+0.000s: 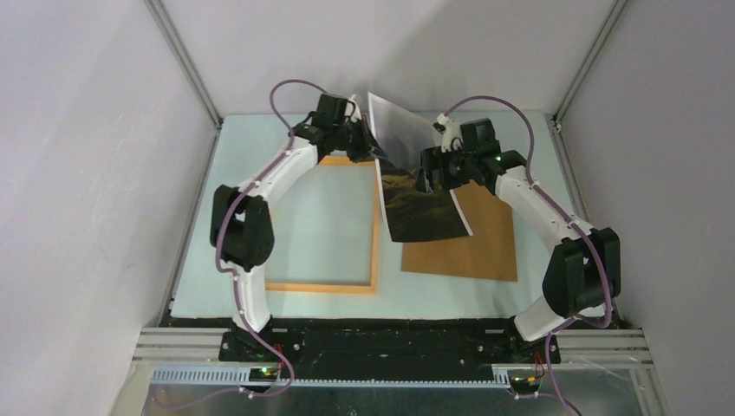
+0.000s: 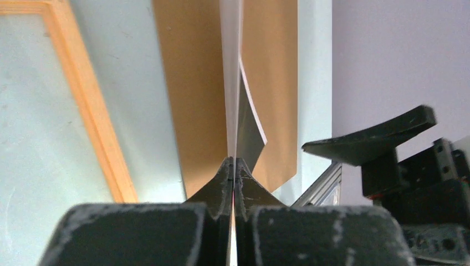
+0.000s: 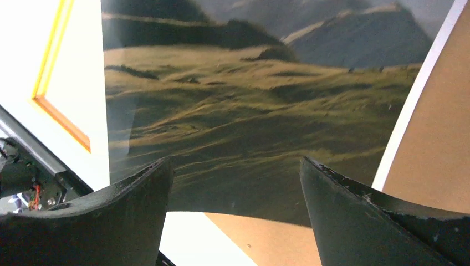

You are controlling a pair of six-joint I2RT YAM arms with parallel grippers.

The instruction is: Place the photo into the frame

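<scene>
The photo (image 1: 416,195), a glossy dark mountain print with a white border, hangs lifted and curved over the table's middle back. My left gripper (image 1: 368,143) is shut on its left edge; in the left wrist view the print (image 2: 244,122) runs edge-on out of the closed jaws (image 2: 233,160). My right gripper (image 1: 431,178) is open beside the print's right side; its wrist view shows the landscape (image 3: 249,111) in front of the spread fingers (image 3: 235,166), with nothing between them. The orange-tan frame (image 1: 374,251) lies flat on the left of the table.
A flat brown backing board (image 1: 477,247) lies on the right of the table, partly under the hanging photo. It also shows in the left wrist view (image 2: 188,83) and the right wrist view (image 3: 438,138). White walls and metal posts enclose the table.
</scene>
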